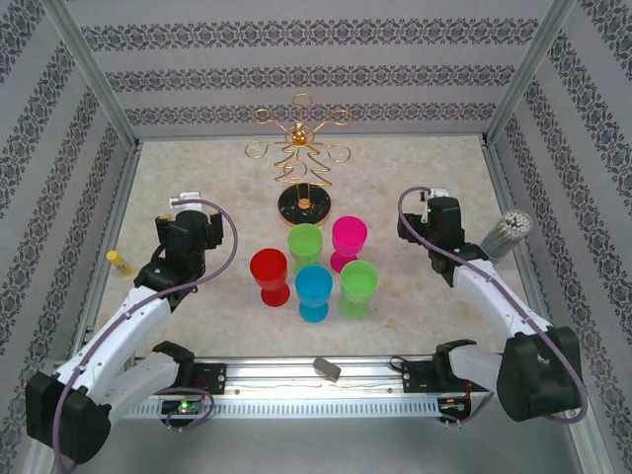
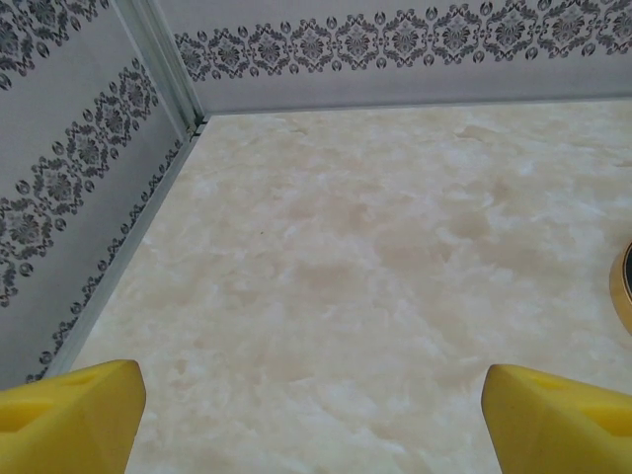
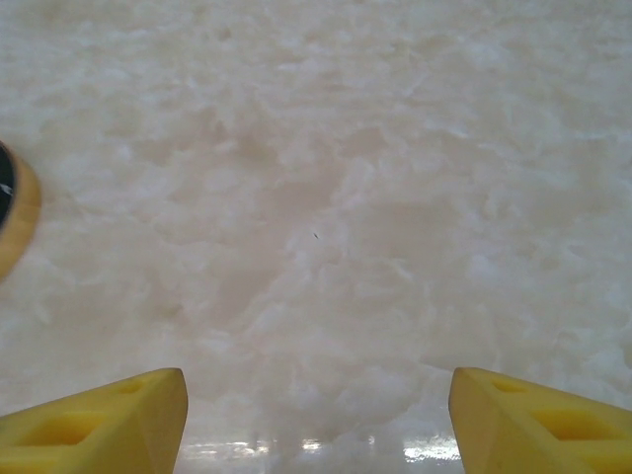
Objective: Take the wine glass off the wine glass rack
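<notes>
The gold wire wine glass rack (image 1: 301, 158) stands on its round black base (image 1: 304, 205) at the back middle of the table, and its looped arms look bare. Several coloured wine glasses stand upright in front of it: red (image 1: 269, 275), green (image 1: 305, 247), magenta (image 1: 349, 240), blue (image 1: 314, 291) and light green (image 1: 358, 286). My left gripper (image 1: 188, 212) hovers left of the glasses, open (image 2: 314, 415), with bare table between its yellow fingers (image 2: 69, 420). My right gripper (image 1: 434, 202) is to their right, open (image 3: 316, 420) and holding nothing. The base's rim (image 2: 624, 286) (image 3: 15, 212) shows at each wrist view's edge.
A small yellow object (image 1: 120, 262) lies by the left wall. A grey cup of white sticks (image 1: 504, 235) stands at the right wall. A small grey block (image 1: 327, 369) rests on the front rail. Patterned walls enclose the table on three sides.
</notes>
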### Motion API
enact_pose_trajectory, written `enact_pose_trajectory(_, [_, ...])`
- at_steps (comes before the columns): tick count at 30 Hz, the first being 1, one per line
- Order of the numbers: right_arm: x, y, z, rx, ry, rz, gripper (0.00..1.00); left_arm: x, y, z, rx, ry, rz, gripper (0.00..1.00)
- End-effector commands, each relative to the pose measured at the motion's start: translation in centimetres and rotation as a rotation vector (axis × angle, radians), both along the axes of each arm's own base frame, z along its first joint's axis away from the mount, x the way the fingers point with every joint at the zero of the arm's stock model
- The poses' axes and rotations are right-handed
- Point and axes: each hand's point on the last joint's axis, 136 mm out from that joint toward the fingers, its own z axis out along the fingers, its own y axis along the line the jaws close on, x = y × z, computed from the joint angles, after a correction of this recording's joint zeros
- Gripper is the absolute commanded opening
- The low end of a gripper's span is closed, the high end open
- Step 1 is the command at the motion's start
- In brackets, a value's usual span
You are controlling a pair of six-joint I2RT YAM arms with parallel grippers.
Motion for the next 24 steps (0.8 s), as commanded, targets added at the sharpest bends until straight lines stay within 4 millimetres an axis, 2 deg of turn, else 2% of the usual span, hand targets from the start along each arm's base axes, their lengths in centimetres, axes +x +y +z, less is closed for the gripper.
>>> enact_pose_trajectory(1, [1.8,-0.7,1.0,-0.042,-0.111,-0.003,0.73,1.2,0.8,0.2,-0.003,-0.068,0.053,0.90])
enact_pose_trajectory(6, [2.9,-1.9,-0.3,-0.060,-0.101,-0.030,0.75,2.5,0.8,-1.5,0.043,-0.049,0.062,1.00])
enact_pose_trajectory(14, [4.7,-3.3,-2.2,-0.074,-0.095,-0.060,0.80,4.5,1.1,-4.5,0.060,-0.036,0.058,1.00])
enact_pose_trajectory(19, [5.3,-3.5,-3.1,-0.106,-0.108,-0.056,0.88,5.7,1.5,-6.4,0.123,-0.024,0.043,1.00])
enact_pose_trajectory(24, [5.9,-3.5,-3.5,-0.130,-0.124,-0.039,0.96,6.9,1.4,-7.8,0.085,-0.064,-0.013,1.00])
